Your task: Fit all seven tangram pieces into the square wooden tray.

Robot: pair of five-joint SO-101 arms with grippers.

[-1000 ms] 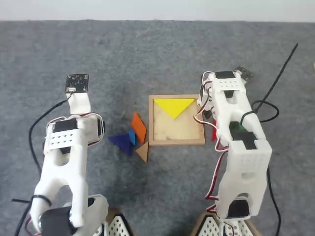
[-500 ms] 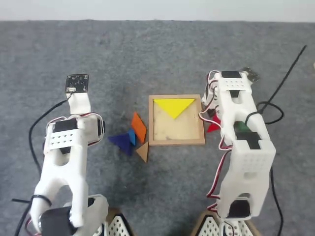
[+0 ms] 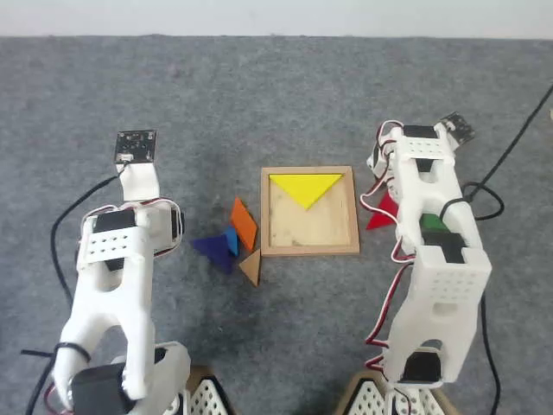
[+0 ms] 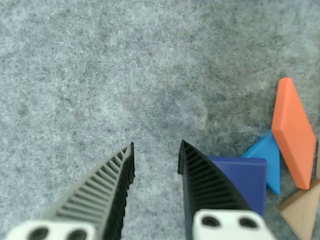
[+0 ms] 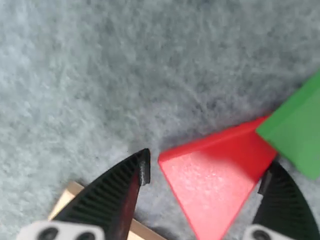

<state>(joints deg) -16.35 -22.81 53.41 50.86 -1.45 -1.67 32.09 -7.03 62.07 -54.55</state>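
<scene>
Red triangle (image 5: 215,180): smooth, flat and matte, lying on the table's grey felt (image 3: 302,104) between the spread fingers (image 5: 120,195) of the right gripper (image 5: 206,172). The jaws are open and grip nothing. One ribbed black finger stands just off one of its corners, the other beside the opposite corner. Green piece (image 5: 295,130): flat and straight-edged, at the same corner of the red triangle; contact or overlap cannot be told. Square wooden tray (image 3: 267,212): pale wood with a raised rim, near the middle of the table. The red triangle lies just outside its right edge. Yellow triangle (image 3: 304,187): large, inside the tray, with its long side along the far rim. Left gripper (image 4: 156,150): serrated black fingers parted over bare felt, holding nothing. Dark blue triangle (image 4: 245,175): thick-edged, just beside one of the left gripper's fingers. Light blue triangle (image 4: 265,155): small, touching the dark blue triangle. Orange parallelogram (image 4: 292,132): glossy, next outward, touching the light blue triangle. Tan triangle (image 4: 302,212): small, wood-coloured, just beside the tray's near left corner. All four lie in a cluster off the tray's left edge.
</scene>
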